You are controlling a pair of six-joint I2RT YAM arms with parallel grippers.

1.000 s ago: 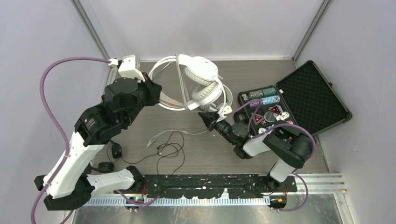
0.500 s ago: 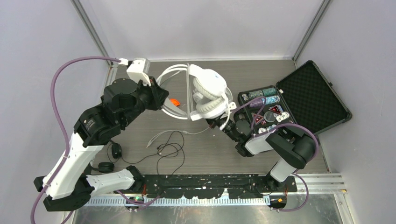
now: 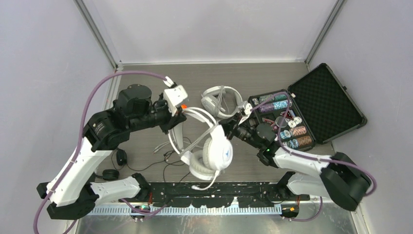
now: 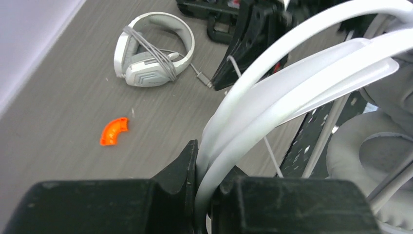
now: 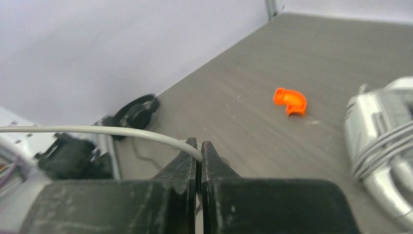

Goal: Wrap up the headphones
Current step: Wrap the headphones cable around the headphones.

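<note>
White headphones (image 3: 216, 151), orange piece (image 4: 114, 131)

Ctr blocked: white headphones (image 3: 219, 151) hang btwn arms; case (image 3: 324, 95) fills rt; far table (image 3: 195, 73) strip free.

White shells (image 3: 78, 165), black joints (image 3: 134, 97), purple cables (image 3: 90, 101); left hand (image 4: 208, 165), right hand (image 5: 199, 144) matte black.

Left arm (image 3: 92, 141) bent, elbow high, reaching toward middle; left gripper (image 4: 204, 163) clamped on headphones (image 3: 217, 151) (on headband). Right arm (image 3: 302, 160) stretched low toward middle; right gripper (image 5: 199, 146) pinching thin cord (image 5: 97, 129), jaws almost touching each other.
</note>
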